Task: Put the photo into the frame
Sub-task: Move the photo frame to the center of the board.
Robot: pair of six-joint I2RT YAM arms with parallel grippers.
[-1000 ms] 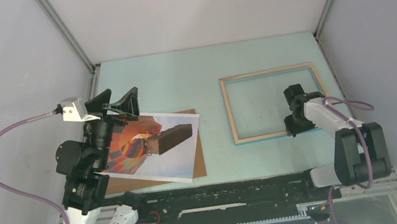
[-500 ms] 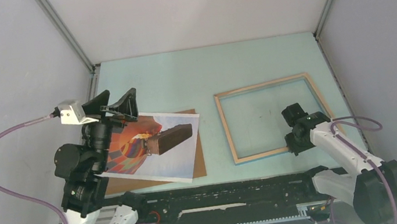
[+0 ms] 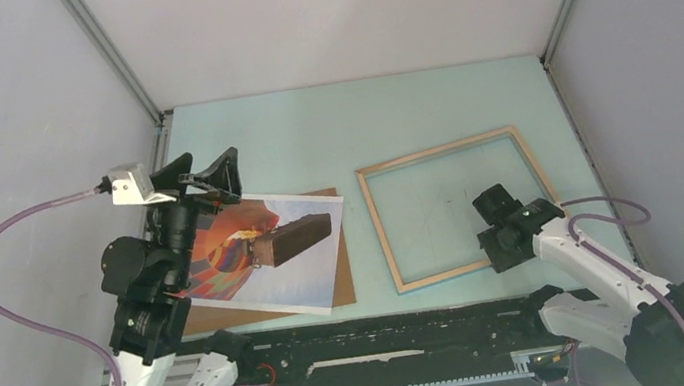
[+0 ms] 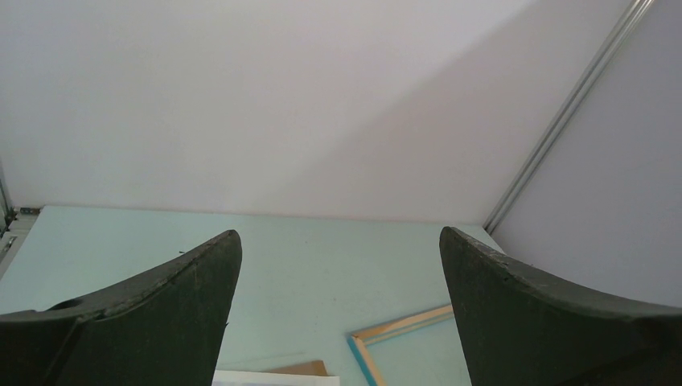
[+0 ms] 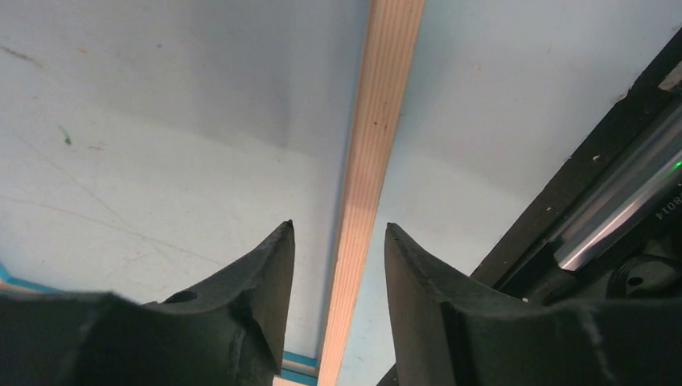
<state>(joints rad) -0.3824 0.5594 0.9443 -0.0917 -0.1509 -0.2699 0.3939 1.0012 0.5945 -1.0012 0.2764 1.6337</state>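
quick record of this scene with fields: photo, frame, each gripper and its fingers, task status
photo: flat on the brown board, left of the frame, not inserted
frame: flat on the table, light wood side up, nothing inside
left gripper: fingers wide open, raised near the photo's far left corner, holding nothing
right gripper: fingers open, straddling the frame's near rail, not clamped
task status: not yet done

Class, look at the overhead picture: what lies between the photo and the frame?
In the top view, only a sliver of the brown backing board under the photo, then a bare strip of table, before the frame.
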